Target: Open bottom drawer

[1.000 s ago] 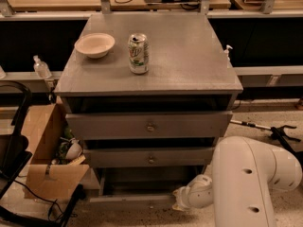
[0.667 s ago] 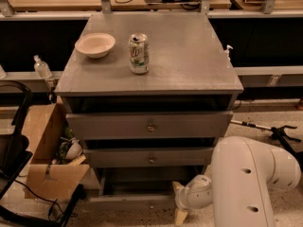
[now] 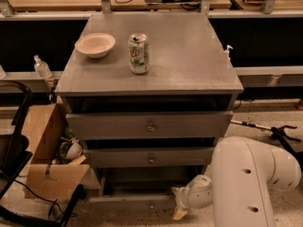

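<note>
The grey cabinet (image 3: pixel 189 56) has three stacked drawer fronts. The bottom drawer (image 3: pixel 132 201) shows as a slim grey strip near the floor, set forward of the dark recess above it. Its knob is faintly visible. My gripper (image 3: pixel 181 203) is low at the right end of that strip, at the end of my white arm (image 3: pixel 246 183), which fills the lower right. The mid-sized front (image 3: pixel 150 158) and the tall front (image 3: pixel 150 126) above each show a small round knob.
A white bowl (image 3: pixel 95 44) and a soda can (image 3: pixel 138 53) stand on the cabinet top. An open cardboard box (image 3: pixel 47 164) with clutter sits on the floor at the left, beside a black frame (image 3: pixel 14 145). A bottle (image 3: pixel 41 67) stands behind it. A tool (image 3: pixel 274 131) lies at the right.
My gripper has stayed in place at the right end of the bottom drawer front. The cabinet top and its objects have not moved.
</note>
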Robot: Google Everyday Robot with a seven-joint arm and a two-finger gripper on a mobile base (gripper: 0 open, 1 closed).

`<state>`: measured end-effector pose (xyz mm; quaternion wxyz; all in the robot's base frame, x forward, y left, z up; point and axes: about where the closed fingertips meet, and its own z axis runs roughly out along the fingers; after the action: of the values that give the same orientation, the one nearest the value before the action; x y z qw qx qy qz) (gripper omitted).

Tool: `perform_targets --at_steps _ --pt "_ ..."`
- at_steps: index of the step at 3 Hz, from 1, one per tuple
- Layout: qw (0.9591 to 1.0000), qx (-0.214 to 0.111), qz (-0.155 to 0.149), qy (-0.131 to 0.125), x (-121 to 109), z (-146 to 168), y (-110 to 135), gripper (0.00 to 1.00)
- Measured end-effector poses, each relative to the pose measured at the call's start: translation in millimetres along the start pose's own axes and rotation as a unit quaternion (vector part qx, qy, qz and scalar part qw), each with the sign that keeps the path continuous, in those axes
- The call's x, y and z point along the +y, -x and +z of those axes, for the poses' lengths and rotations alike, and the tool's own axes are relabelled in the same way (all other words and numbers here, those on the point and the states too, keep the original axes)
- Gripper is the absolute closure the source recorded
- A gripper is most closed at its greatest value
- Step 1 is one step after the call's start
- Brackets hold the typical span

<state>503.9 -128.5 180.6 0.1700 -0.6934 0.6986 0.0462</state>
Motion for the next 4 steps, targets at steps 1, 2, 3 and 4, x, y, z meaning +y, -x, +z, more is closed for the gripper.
perform_targets --at_steps 1,2,3,4 --pt "0.9998 0.004 0.016 0.012 16.1 0.5 -6.7 0.5" --pt "0.9989 0.017 0.032 0.03 36.3 -0.1 -13.5 0.73" --pt "0.9989 0.017 0.032 0.03 35.5 -5.1 -11.9 0.96" --pt "0.9989 0.017 0.032 0.03 35.0 -7.5 -11.1 1.0"
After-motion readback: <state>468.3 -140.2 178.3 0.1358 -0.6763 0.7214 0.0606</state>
